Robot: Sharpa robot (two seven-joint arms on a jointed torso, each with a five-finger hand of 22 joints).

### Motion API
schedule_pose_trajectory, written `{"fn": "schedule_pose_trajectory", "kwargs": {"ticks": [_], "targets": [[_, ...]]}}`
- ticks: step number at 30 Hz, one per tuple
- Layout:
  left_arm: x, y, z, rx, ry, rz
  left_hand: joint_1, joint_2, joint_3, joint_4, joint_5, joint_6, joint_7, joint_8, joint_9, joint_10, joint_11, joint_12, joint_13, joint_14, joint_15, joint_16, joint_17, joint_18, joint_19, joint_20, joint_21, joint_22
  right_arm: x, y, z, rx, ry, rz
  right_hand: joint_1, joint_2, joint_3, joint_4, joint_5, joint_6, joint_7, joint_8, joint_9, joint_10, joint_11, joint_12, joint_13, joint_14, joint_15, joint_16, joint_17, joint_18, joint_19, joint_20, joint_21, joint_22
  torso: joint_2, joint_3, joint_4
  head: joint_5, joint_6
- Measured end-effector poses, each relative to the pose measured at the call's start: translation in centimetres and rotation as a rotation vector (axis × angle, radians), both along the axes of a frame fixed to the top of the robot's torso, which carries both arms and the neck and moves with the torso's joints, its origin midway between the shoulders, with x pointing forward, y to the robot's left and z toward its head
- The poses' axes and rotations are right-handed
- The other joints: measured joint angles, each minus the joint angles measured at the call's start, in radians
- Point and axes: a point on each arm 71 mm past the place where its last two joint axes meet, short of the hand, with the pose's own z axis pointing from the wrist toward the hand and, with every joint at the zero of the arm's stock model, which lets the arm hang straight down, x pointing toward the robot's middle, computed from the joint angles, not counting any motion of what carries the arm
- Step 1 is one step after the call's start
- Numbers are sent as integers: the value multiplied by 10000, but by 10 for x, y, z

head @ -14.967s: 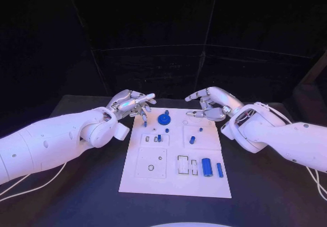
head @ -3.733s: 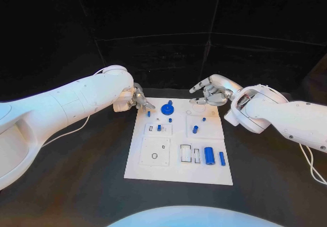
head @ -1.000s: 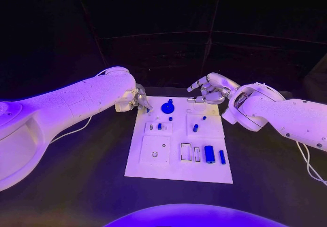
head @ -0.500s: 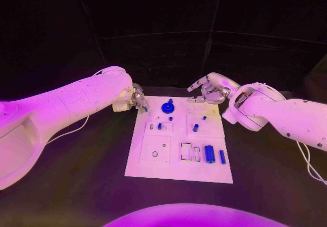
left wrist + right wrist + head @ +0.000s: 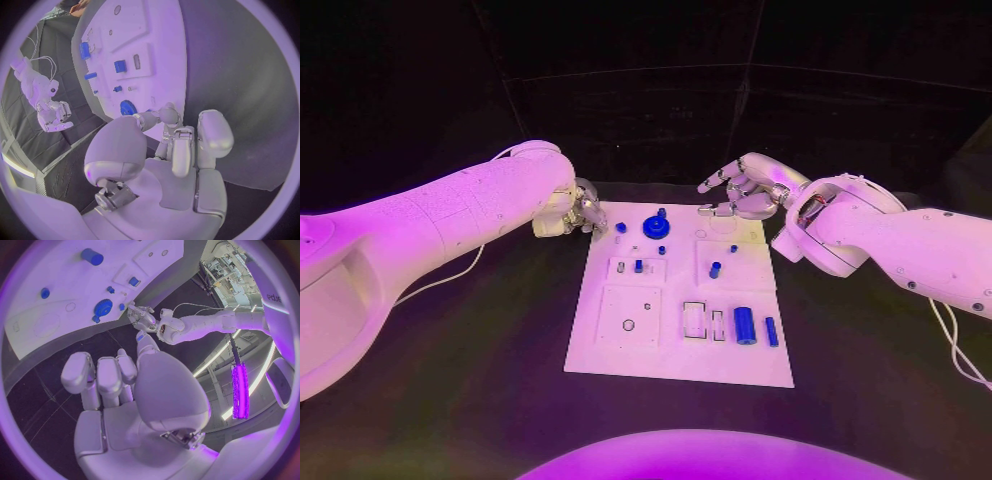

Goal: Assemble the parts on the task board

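The white task board (image 5: 678,345) lies in the middle of the table. At its far end stand a blue gear (image 5: 656,228) and, to its left, a small blue peg (image 5: 620,227). My left hand (image 5: 578,213) hovers at the board's far left corner, a short gap from the peg, with nothing between its bent fingers (image 5: 173,150). My right hand (image 5: 749,194) hangs over the far right corner, fingers loosely curved and holding nothing. Other blue parts sit mid-board (image 5: 714,270) (image 5: 638,266). A thick blue cylinder (image 5: 746,324) and a slim one (image 5: 770,331) lie near the right edge.
Black table (image 5: 473,370) surrounds the board on all sides. A cable (image 5: 452,275) trails under my left arm, another (image 5: 949,345) under my right arm. The right wrist view shows the gear (image 5: 103,306) with my left hand (image 5: 145,317) beside it.
My left hand has drawn back a little to the left from the small blue peg, which now stands free on the board. My right hand has hardly moved.
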Motion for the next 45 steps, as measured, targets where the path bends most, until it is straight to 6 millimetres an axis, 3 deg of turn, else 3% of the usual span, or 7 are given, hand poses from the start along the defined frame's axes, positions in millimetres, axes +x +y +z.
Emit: {"fn": "schedule_pose_trajectory", "kwargs": {"ticks": [12, 20, 24, 30, 33, 37, 45], "targets": [[1, 0, 1, -237, -143, 47, -198, -176, 1, -2, 740, 44, -35, 11, 7, 0, 1, -46, -74, 0, 0, 0, 0, 0, 0, 0, -75, -86, 0, 0, 0, -5, 8, 5, 0, 0, 0, 0, 38, 0, 0, 0, 0, 0, 0, 0, 1, 0, 0, 0, 13, 0, 0, 0, 0, 9, 0, 5, -11, 13, -5], [2, 2, 3, -531, -438, 146, -300, -198, 99, -100, 792, 76, -37, 13, 4, 1, 2, -47, -81, 0, 0, 0, 0, 0, 0, 0, -156, -155, 0, -1, 0, -9, 10, 0, -1, -1, 0, 0, 38, 0, 0, 0, 0, 0, 0, 0, 1, 0, 0, 0, 12, 0, 0, 0, 0, 9, -2, 5, -11, -9, 19], [2, 4, 6, -910, -836, 194, -446, -336, 216, -291, 818, 67, -27, 34, -12, -293, 76, -549, -852, 0, 0, -3, 0, 1, -114, 38, -416, -456, 0, -2, 0, -18, 11, -25, -1, -1, 0, 0, 38, 0, 0, 0, 0, 0, 0, 0, 1, 0, 0, 0, 12, 1, 0, 0, 0, 9, -10, 11, -11, -19, 39], [3, -2, 16, -1977, -2166, -1, -540, -669, -907, -608, 771, -433, 173, -446, -276, -1480, 273, -1560, -1914, 1, 191, -933, 0, 424, -1146, 190, -2445, -2843, 0, -3, 0, -24, 13, -40, -1, -1, 0, 0, 38, 0, 0, 0, 0, 0, 0, 0, 2, 0, 0, 0, 11, 0, 0, 0, 0, 8, -12, 11, 4, -33, 100], [3, -9, 23, -2578, -3096, -339, -75, -1081, -1712, -890, 745, -755, 557, -1003, -677, -2611, 667, -2364, -2386, -678, 533, -2382, -1759, 629, -2082, 427, -4102, -4509, 0, -3, 0, -27, 15, -45, -1, -1, 0, 0, 38, 0, 0, 0, 0, 0, 0, 0, 2, 0, 0, 0, 11, 0, 0, 0, 0, 8, -12, 11, 3, -17, 152], [3, -15, 31, -3098, -4342, -916, 723, -1121, -2297, -1222, 665, -621, 841, -1664, -1238, -3239, 946, -3258, -3087, -1743, 761, -3809, -3745, 628, -2471, 717, -4920, -5062, 0, -4, 0, -29, 17, -50, -1, -1, 0, 0, 38, 0, 0, 0, 0, 0, 0, 0, 2, 0, 0, 0, 11, 0, 0, 0, 0, 8, -5, 10, -4, -18, 216], [0, -22, 30, -2985, -6070, -2449, 1799, -1032, -2836, -1761, 1, -118, 834, -2722, -2104, -3539, 1073, -4388, -4150, -2542, 928, -4825, -5253, 778, -2607, 782, -5333, -5300, 0, -4, 0, -34, 24, -52, -1, -1, 0, 0, 38, 0, 0, 0, 0, 0, 0, 0, 14, 0, 0, 0, 30, -1, 0, 0, 0, 21, 1, 5, -8, -62, 287]]}}
